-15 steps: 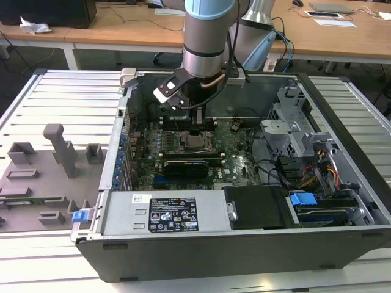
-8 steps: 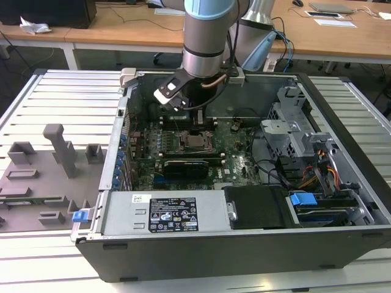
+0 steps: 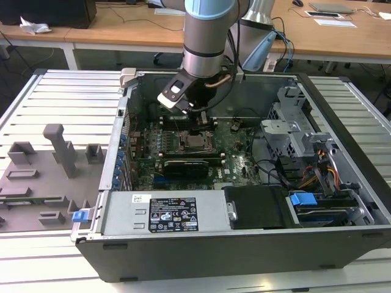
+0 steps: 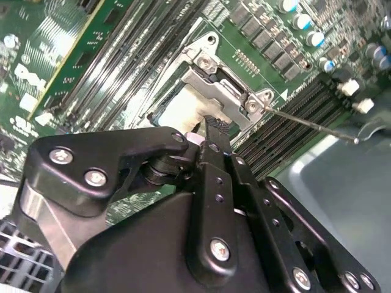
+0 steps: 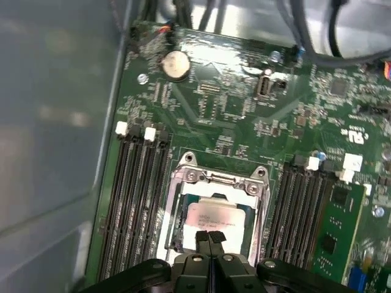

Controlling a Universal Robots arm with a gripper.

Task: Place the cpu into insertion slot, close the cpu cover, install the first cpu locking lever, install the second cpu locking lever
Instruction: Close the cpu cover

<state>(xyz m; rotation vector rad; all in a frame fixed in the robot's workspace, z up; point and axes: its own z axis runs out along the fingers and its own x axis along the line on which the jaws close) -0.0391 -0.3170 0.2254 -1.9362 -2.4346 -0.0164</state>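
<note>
The cpu (image 5: pixel 217 215) lies flat in the insertion slot (image 3: pixel 194 144) on the green motherboard, its pale top (image 4: pixel 176 105) showing through a window. The silvery cpu cover (image 5: pixel 214 181) lies down around it, hinged at the end with two screws (image 4: pixel 227 82). A thin metal locking lever (image 4: pixel 311 125) sticks out from the socket corner, raised off the board. My gripper (image 5: pixel 209 235) is shut, fingertips pressed together with nothing between them, directly over the near edge of the cpu and cover. In the exterior view my gripper (image 3: pixel 200 127) hangs just above the socket.
Black memory slots (image 5: pixel 134 195) flank the socket on both sides, with a green card (image 5: pixel 333 235) beyond one bank. The open computer case wall (image 3: pixel 122 122) and drive cage (image 3: pixel 293 137) enclose the board. Grey fixtures (image 3: pixel 61 149) stand at the exterior view's left.
</note>
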